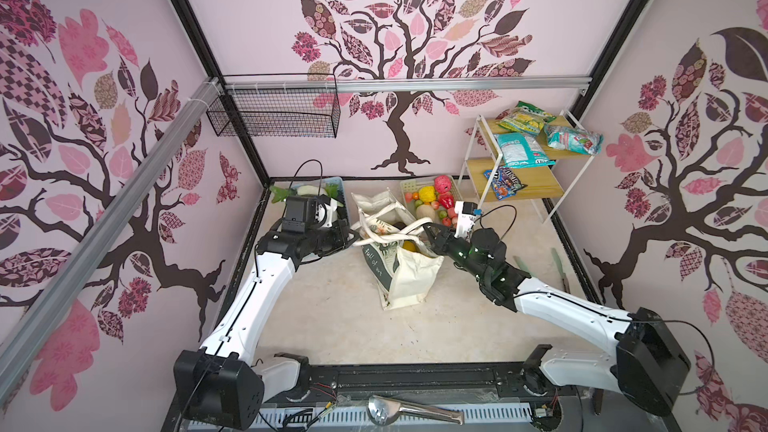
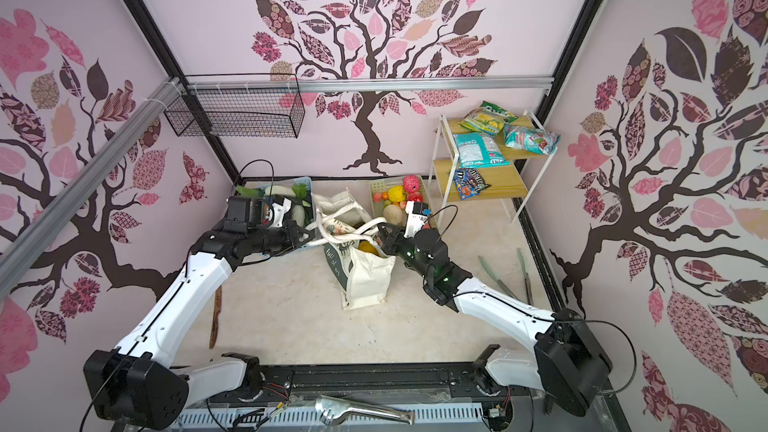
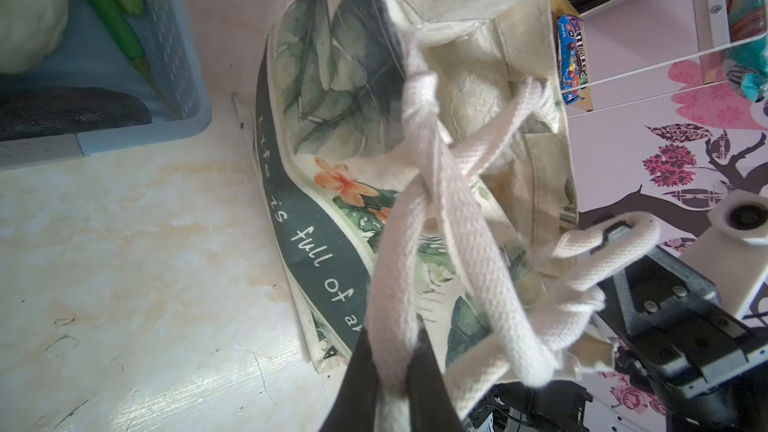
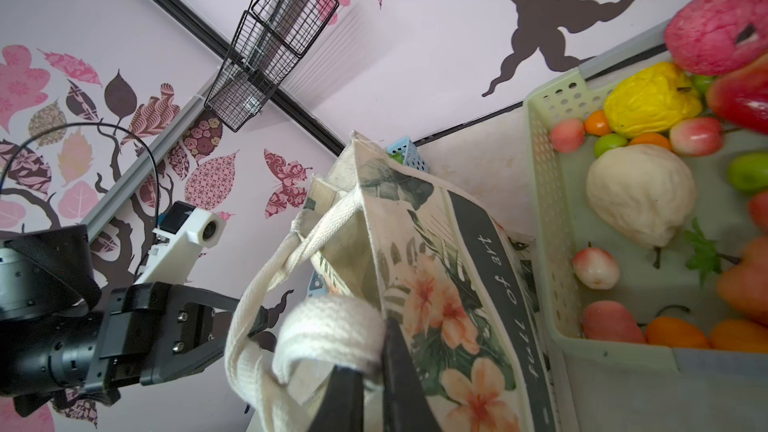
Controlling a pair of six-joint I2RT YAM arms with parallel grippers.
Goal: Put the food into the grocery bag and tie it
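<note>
The strap handles (image 3: 440, 218) lie crossed over the grocery bag (image 1: 415, 280).
The left gripper (image 1: 354, 238) pinches one strap tight from the left and the right gripper (image 1: 427, 229) pinches the other from the right. The bag stands between them, with food (image 1: 409, 246) inside.

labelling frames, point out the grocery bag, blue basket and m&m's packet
grocery bag (image 1: 415, 280): in a top view, cream side panel
blue basket (image 3: 174, 35): left wrist view, perforated side wall
m&m's packet (image 1: 505, 182): in a top view, middle of its face

grocery bag (image 3: 307, 243): "full of art"; blue packet (image 3: 572, 56): maybe "m&m's"
</note>
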